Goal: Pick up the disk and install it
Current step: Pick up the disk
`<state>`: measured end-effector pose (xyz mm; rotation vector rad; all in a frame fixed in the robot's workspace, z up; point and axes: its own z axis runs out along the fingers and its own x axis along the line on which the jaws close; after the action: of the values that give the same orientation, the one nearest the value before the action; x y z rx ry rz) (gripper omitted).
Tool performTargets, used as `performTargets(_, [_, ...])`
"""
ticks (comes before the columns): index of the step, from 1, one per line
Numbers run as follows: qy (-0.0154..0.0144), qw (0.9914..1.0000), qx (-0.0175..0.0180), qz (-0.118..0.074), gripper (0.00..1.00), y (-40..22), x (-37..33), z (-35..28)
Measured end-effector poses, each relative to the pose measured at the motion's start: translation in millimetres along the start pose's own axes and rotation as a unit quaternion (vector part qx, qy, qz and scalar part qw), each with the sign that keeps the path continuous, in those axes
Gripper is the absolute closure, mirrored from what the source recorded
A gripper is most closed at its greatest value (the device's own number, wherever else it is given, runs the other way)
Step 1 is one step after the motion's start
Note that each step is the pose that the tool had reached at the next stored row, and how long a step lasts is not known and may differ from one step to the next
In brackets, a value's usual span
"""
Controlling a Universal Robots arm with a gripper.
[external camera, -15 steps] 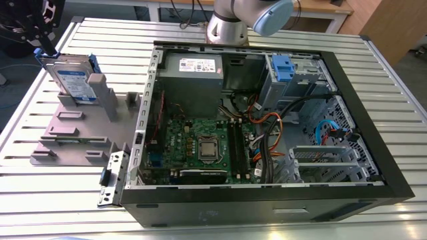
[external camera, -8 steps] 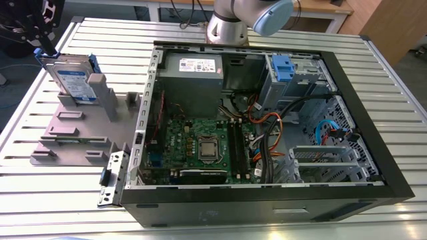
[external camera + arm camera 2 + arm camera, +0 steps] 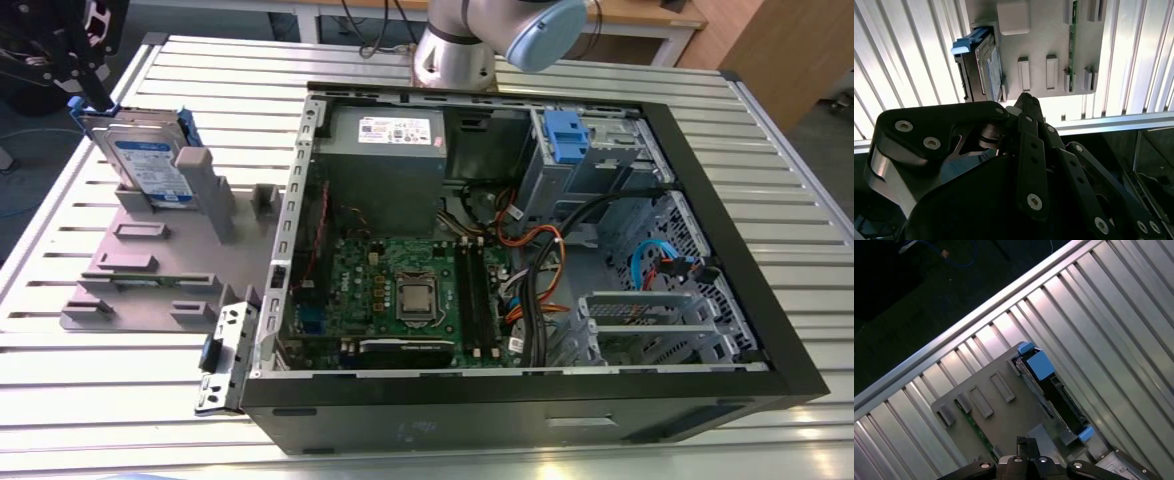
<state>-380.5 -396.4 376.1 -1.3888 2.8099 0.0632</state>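
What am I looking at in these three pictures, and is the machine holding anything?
A robot arm stands at a slatted metal table. The exterior view is from a camera off the arm. The two wrist views are from cameras riding on the arm, looking past its gripper. On the table are an open computer case and a grey plastic holder. The disk, a hard drive with blue rails, stands upright in that holder. The gripper is shut, holds nothing, and hovers close by the disk.
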Motion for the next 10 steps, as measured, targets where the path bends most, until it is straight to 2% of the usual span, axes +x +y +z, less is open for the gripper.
performTargets(10, [0.0004,0.99993,-0.0003,-0.011,0.89,0.0,0.0,0.0])
